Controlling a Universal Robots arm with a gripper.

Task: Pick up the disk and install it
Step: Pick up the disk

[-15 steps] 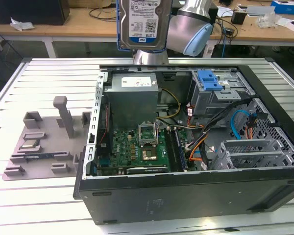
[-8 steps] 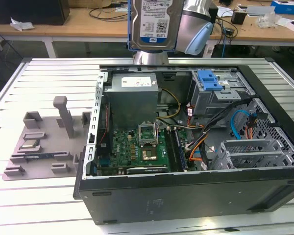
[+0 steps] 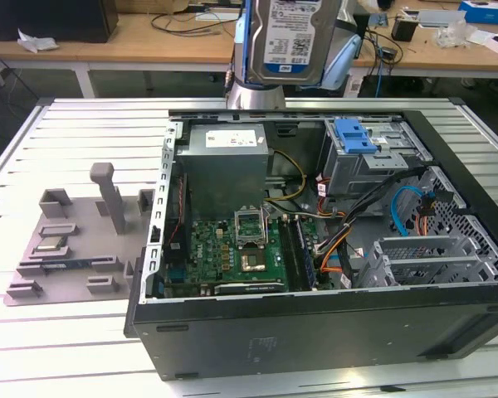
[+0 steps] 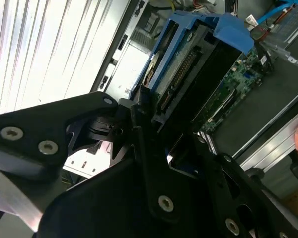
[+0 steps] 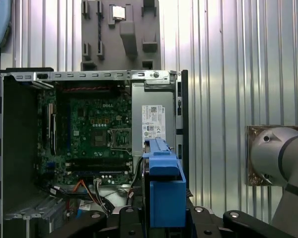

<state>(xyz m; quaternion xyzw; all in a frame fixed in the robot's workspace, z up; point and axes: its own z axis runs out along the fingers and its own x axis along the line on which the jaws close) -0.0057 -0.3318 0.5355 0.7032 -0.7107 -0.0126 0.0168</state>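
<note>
The gripper [image 5: 161, 220] is seen closed on the disk [image 3: 289, 37], which is held at the top centre of the exterior view, long axis upright, above the open computer case [image 3: 315, 332]; the drive cage [image 3: 373, 157] is found lower right of it

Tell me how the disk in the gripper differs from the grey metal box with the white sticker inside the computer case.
The disk is a flat slab; the grey metal box is much bulkier. The disk is held upright by the gripper above the computer case; the box sits inside it. The disk has blue side rails; the box has none. Both are grey metal with a white label.
</note>
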